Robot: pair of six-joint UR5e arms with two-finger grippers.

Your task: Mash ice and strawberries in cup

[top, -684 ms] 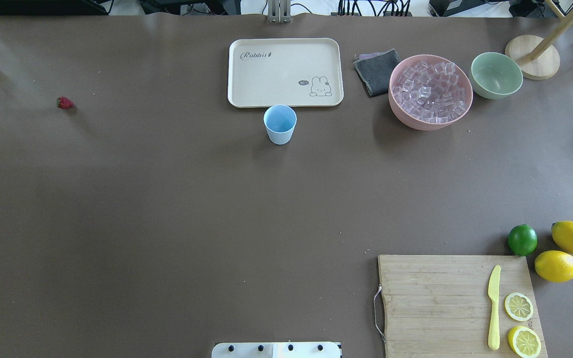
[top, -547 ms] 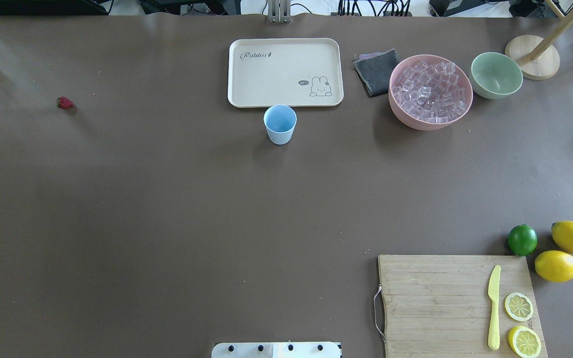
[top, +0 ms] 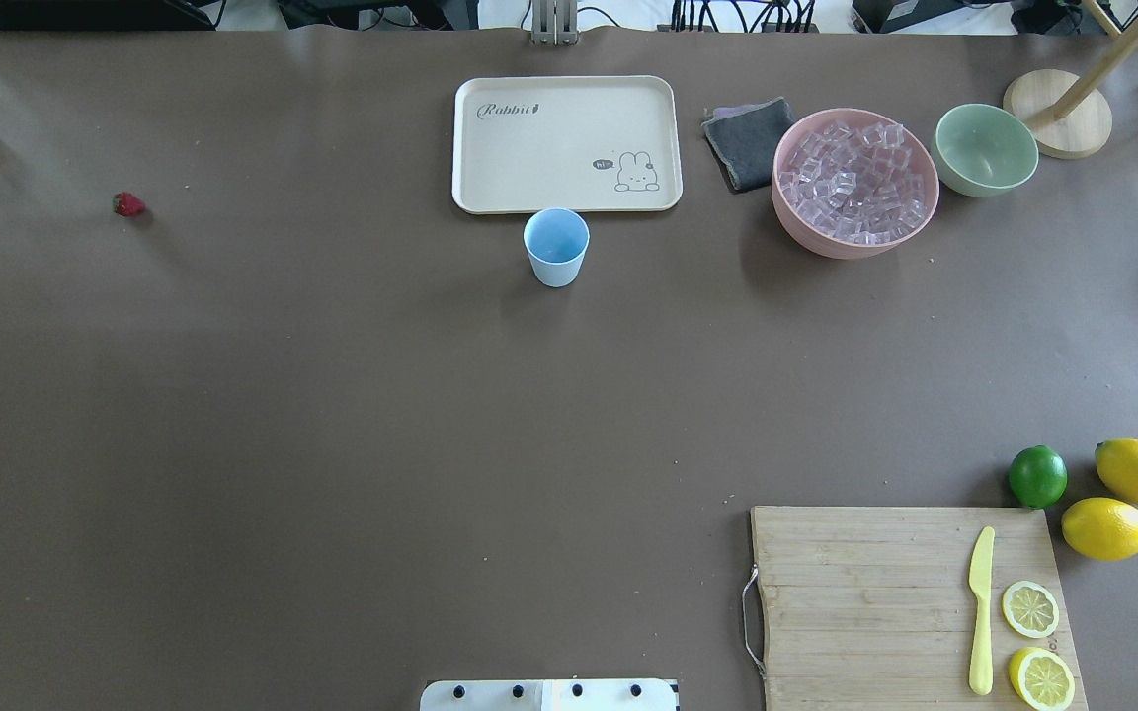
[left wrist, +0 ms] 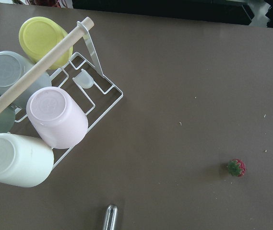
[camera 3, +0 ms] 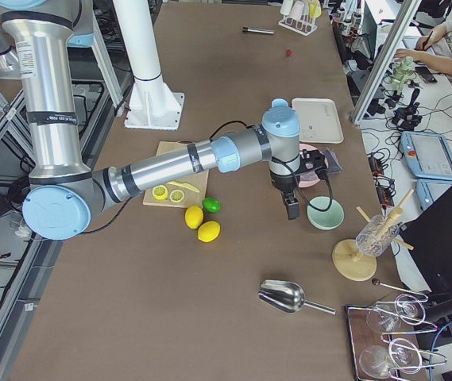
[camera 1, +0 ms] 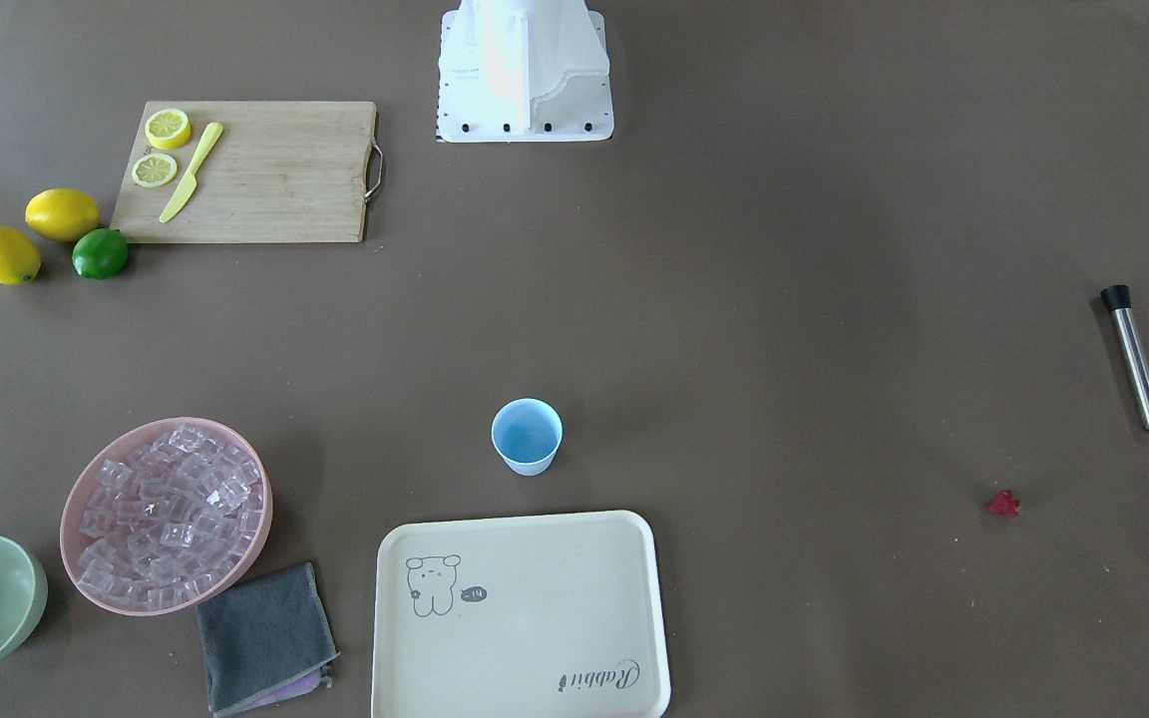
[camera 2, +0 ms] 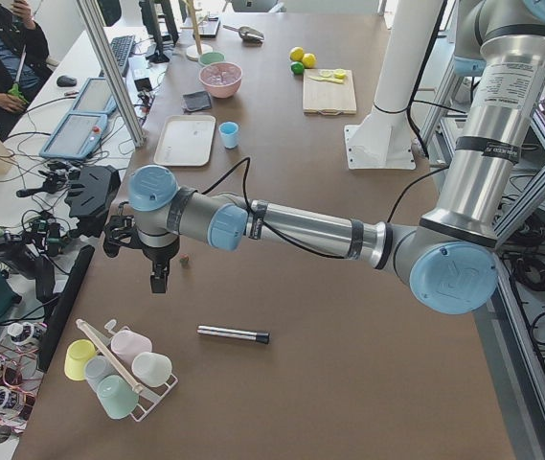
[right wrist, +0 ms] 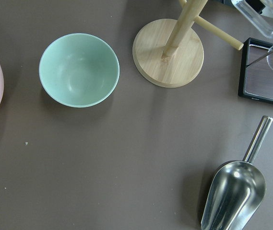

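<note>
The cup (top: 556, 247) stands upright on the bare table, and its blue inside looks empty, so I judge the task is at its first step: loading. The cream rabbit tray (top: 490, 158) lies just beyond the cup, on the side away from the robot, close to it but not touching. To the cup's right, well apart, the ice (top: 855, 183) is heaped in the pink bowl (top: 831, 247), with the pale-green bowl (top: 984, 148) further right. Far to the cup's left, the single strawberry (top: 128, 204) lies alone on the table. A steel muddler (camera 1: 1133, 357) lies further left again and a little nearer the robot.

The left gripper (camera 2: 158, 278) hangs over that far left end, with the strawberry low and to the right in its wrist view. The right gripper (camera 3: 291, 208) hangs by the pale-green bowl, with a steel scoop (right wrist: 234, 191) in its wrist view. Each shows only in a side view, so I cannot tell how wide either stands.

The berry seems the likely first pick. It is small and lumpy, so the fingers should straddle it squarely, close gently and let go low over the cup's mouth. The cup looks light and easy to tip, so nothing should brush its rim. Ice should go in as a modest scoopful, since the cup is small.
</note>
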